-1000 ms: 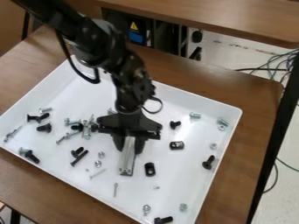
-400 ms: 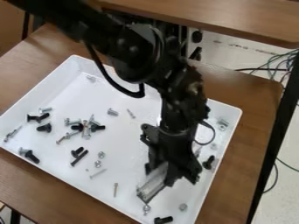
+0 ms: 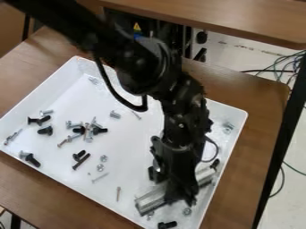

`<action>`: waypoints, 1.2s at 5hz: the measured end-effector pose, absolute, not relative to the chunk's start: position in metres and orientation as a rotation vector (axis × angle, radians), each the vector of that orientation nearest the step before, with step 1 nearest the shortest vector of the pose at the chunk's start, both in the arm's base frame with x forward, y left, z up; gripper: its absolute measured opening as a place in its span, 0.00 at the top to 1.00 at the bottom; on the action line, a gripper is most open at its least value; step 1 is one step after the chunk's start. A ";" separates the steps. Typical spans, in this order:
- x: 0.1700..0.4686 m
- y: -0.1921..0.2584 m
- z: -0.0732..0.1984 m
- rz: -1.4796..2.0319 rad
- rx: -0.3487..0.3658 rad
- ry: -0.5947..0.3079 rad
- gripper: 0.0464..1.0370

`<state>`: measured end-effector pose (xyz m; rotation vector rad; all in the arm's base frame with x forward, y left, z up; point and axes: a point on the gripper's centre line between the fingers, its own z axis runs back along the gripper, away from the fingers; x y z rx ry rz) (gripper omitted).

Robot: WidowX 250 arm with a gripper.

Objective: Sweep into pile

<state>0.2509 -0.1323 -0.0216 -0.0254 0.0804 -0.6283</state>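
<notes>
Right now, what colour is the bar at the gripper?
The bar is silvery grey, showing best in the camera view.

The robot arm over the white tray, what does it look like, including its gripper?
The arm is black from end to end, built of chunky segments with rounded, bulky joints and small round bolt heads on them. A thick black cable loops along it, with a thinner one lower down. The gripper is black too, with an angular body.

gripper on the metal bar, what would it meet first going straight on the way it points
Probably the white tray floor, beneath the silver bar in the gripper, though depth is unclear.
</notes>
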 end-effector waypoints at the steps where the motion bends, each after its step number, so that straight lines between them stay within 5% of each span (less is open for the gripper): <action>1: 0.256 -0.137 -0.028 -0.662 -0.035 0.118 0.69; 3: 0.286 -0.151 -0.040 -0.545 -0.069 0.182 0.69; 6: 0.342 -0.148 -0.040 -0.113 -0.256 0.197 0.69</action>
